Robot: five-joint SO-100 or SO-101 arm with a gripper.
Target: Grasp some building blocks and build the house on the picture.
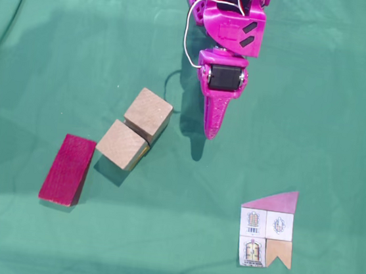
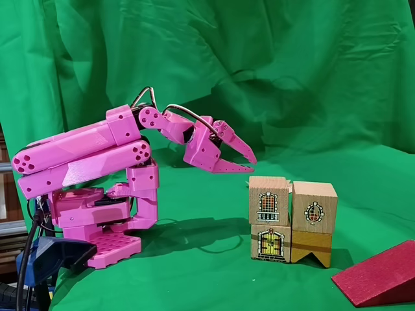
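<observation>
**Fixed views: walls standing, roof block waiting on the cloth**

In a fixed view from above, the building blocks show as two tan square tops, one cube and its neighbour, touching side to side on a diagonal. In a fixed view from the side, the same group reads as two stacks of two printed blocks: a window and a round window above, a door and a plain notched tan block below. That matches the lower part of the picture, the small card lying flat on the cloth, well apart from the blocks.

The magenta-red roof block lies on the cloth just beside the nearer cube and not on top of it. From the side it is a low wedge clear of the stacks.

The gripper hovers above the cloth near the upper blocks. Its jaws are parted by a narrow gap and hold nothing. From above, the gripper sits beside the cubes, on the side away from the roof block.

Judging from this, the walls of the house are done and the roof is the step in hand. The next move calls for crossing over the stacks without knocking them, widening the jaws and taking the wedge across its short width. It then has to be lifted and laid across both tops.
</observation>
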